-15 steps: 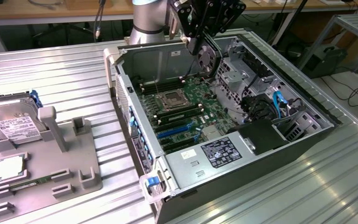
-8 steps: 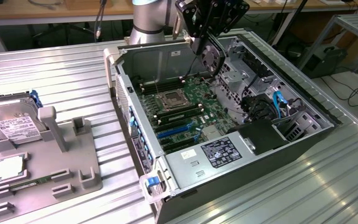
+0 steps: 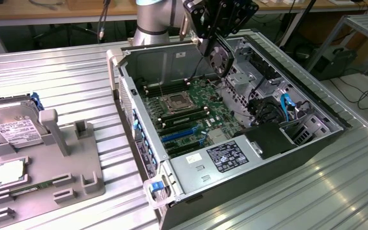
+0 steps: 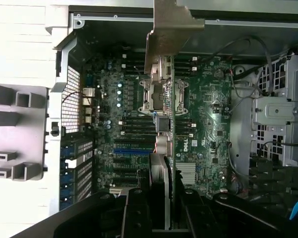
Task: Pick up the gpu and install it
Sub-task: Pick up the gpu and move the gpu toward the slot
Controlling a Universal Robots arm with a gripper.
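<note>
Wrist view: fingers [image 4: 136,210] stood partly closed, one on each side of the gpu [image 4: 165,124], clamped on its near end. The card was seen edge-on, running away from the gripper [image 4: 163,203], with its silver bracket [image 4: 171,29] at the far end. Beyond it lay the motherboard [image 4: 208,114].

Exterior view: the gpu hung upright from the gripper, black fan [image 3: 222,56] showing, above the far end of the open computer case [image 3: 130,91]. A hard drive [image 3: 15,127] sat in the grey fixture [image 3: 75,163], well apart at the exterior view's left.
</note>
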